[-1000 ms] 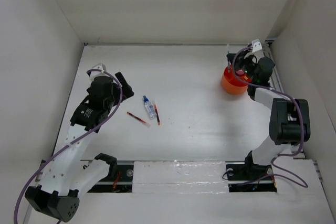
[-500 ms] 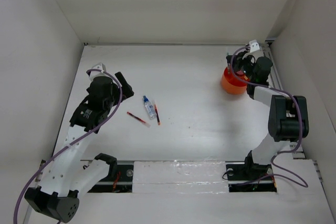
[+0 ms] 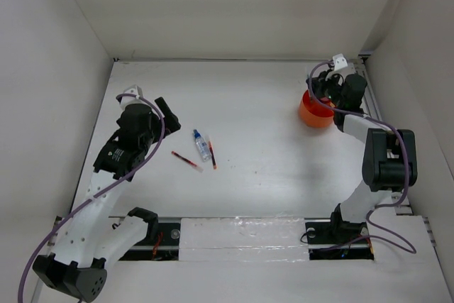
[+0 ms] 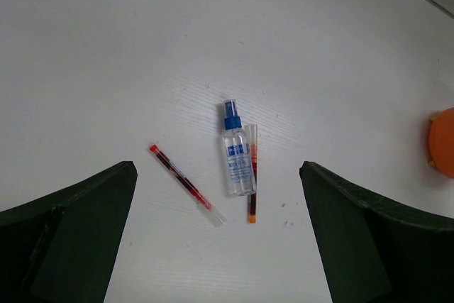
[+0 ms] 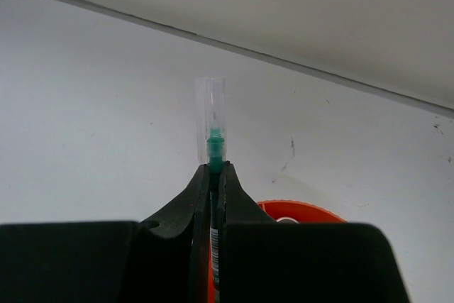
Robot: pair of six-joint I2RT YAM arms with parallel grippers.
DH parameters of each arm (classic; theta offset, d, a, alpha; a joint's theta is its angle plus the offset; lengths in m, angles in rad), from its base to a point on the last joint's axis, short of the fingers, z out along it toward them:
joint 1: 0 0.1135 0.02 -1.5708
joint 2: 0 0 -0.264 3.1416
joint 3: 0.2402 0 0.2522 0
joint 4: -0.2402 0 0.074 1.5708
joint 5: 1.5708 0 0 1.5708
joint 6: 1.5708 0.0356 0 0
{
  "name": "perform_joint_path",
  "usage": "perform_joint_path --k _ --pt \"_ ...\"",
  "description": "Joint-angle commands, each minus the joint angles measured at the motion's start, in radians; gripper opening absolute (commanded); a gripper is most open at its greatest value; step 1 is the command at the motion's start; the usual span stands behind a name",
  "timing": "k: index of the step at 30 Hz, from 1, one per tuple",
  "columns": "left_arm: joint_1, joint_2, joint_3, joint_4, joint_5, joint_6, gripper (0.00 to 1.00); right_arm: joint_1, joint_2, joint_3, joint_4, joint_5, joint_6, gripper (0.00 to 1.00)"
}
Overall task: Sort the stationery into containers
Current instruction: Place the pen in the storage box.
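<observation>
Your right jaws are pressing together on a thin dark green pen with a clear plastic cap (image 5: 214, 148). They are gripping it crosswise by the barrel, so the capped end is sticking up just above the tips. I judge you are carrying it upright, across the jaws, so it can slide end-first into a compartment. The green section is showing right at the tips, the see-through cap is beyond it, and the dark barrel is running down below them. Just below the tips and slightly to their right, the rim of the round, low orange plastic tub (image 5: 305, 212) is peeking out. Whether any part of the pen is inside it, I cannot tell.

Your left jaws are standing wide apart and holding nothing, probably in readiness for the next pick. Ahead of them and between them, three things are lying flat on the white table (image 4: 142, 47):
- a small clear plastic bottle with a blue spray cap (image 4: 237, 157);
- a thin red pen with an orange end (image 4: 252, 175), lying just beside the bottle's right side;
- a second thin red pen with a clear end (image 4: 186, 184), lying slanted to the bottle's left and apart from it.
</observation>
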Motion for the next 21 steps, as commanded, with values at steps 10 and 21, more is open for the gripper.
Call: perform_joint_path --k 10,21 --pt "0.003 -0.029 -0.005 0.031 0.008 0.014 1.0 0.037 0.018 0.013 0.008 0.048 -0.033 0.06" --pt "0.003 -0.029 -0.005 0.031 0.008 0.023 1.0 0.037 0.018 0.004 -0.001 0.066 -0.033 0.35"
